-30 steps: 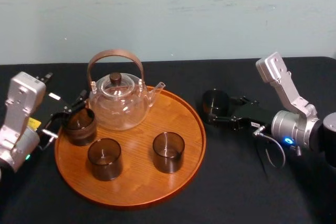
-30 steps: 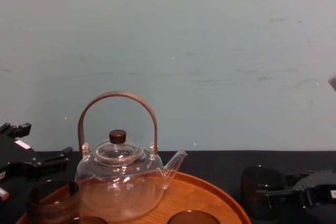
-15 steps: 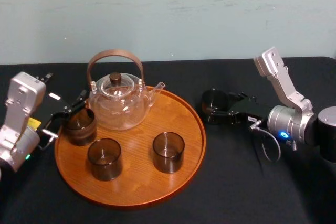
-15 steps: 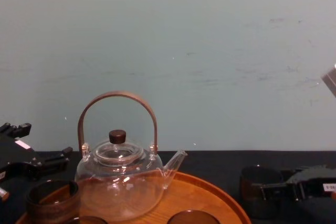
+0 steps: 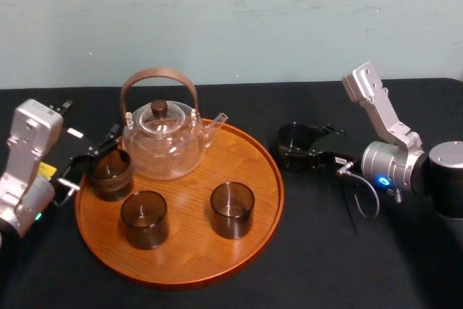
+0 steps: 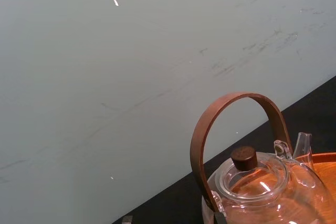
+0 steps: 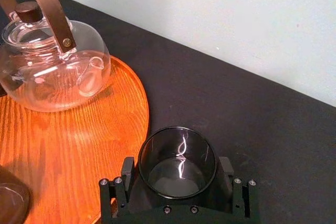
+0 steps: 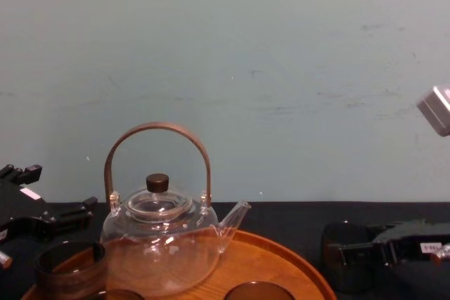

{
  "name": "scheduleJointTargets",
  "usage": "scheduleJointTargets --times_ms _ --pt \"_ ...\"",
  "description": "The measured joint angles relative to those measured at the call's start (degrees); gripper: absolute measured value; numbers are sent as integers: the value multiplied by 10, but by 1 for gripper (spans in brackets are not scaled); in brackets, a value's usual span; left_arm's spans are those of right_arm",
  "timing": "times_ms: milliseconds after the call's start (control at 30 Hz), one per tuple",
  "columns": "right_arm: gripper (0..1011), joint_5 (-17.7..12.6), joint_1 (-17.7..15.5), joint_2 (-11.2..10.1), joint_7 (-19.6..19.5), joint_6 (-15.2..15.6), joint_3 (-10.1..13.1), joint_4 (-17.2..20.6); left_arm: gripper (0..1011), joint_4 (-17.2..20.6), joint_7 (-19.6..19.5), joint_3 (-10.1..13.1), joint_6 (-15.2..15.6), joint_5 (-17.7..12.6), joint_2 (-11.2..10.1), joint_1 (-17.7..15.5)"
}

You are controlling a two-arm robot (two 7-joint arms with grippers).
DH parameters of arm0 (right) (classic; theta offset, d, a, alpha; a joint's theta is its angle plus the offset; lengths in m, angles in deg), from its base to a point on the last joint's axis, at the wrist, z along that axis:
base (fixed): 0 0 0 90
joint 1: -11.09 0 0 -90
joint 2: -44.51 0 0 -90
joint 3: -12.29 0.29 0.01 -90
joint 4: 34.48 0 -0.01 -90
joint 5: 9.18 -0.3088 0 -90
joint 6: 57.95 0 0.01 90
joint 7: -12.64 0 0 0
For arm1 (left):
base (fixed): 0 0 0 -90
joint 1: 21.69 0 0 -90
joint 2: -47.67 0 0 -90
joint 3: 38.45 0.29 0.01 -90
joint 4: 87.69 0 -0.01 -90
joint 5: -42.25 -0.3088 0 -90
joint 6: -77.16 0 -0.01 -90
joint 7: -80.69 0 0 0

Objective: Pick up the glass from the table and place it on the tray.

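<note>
The glass (image 5: 296,137) is a dark smoked tumbler standing upright on the black table, just right of the round orange-brown wooden tray (image 5: 189,240). My right gripper (image 5: 299,150) reaches in from the right, open, with one black finger on each side of the glass (image 7: 177,163). A thin gap shows on both sides. In the chest view the glass (image 8: 346,254) sits low on the table with the right gripper (image 8: 360,251) level with it. My left gripper (image 5: 92,158) rests open at the tray's left edge, beside another dark glass (image 5: 111,174).
On the tray stand a clear glass teapot (image 5: 162,142) with a brown hoop handle and two more dark glasses (image 5: 144,218) (image 5: 232,209). The tray's right half (image 7: 79,145) has a dark glass on it. A pale wall runs behind the table.
The right arm has moved left and its wrist has swung, so the fingers reach further along the sides of the glass. The glass, the tray and the left arm have stayed in place.
</note>
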State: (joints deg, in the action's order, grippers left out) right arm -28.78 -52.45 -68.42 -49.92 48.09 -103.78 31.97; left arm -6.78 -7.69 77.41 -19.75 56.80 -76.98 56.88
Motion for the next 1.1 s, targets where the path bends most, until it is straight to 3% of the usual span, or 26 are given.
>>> scheduleJointTargets --times_ms 833,1100 --pt "1003 15 12 9 -5 -4 -2 -18 1001 0 0 0 0 0 0 0" --pt "900 13 12 9 -5 -3 -2 -17 1001 0 0 0 0 0 0 0"
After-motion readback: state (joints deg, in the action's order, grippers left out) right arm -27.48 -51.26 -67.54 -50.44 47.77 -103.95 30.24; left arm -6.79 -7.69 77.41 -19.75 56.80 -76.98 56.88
